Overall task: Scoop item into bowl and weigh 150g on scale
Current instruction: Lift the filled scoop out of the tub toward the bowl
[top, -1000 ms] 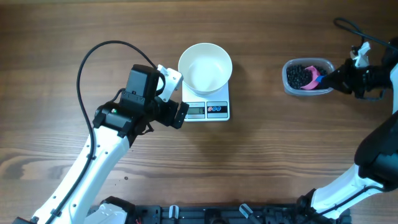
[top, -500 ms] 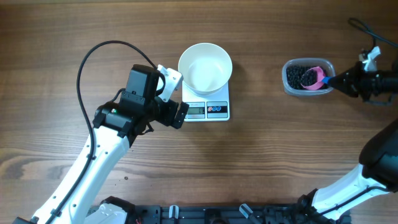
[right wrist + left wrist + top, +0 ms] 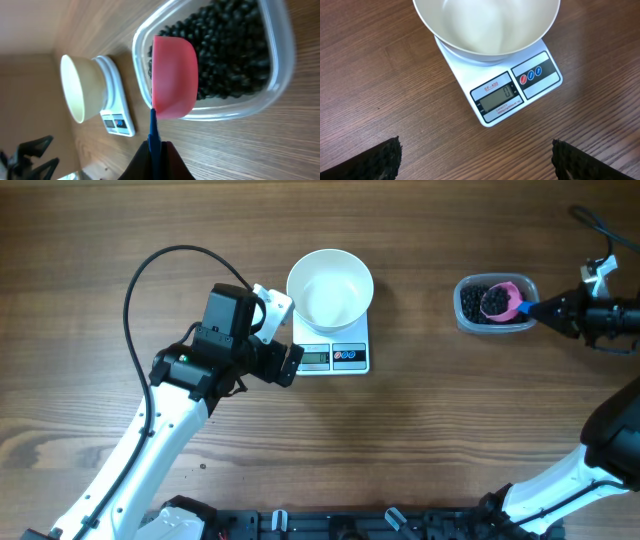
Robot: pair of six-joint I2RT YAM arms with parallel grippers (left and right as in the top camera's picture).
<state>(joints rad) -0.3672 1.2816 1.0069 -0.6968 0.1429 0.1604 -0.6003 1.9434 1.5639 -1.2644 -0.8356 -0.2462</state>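
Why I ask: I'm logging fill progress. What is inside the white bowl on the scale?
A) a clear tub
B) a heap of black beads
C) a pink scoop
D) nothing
D: the bowl on the scale shows only a bare white inside, while the black beads lie in the clear tub.

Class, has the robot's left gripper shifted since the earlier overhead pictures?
No. The left gripper sits open in the same spot, just left of the small white square scale.
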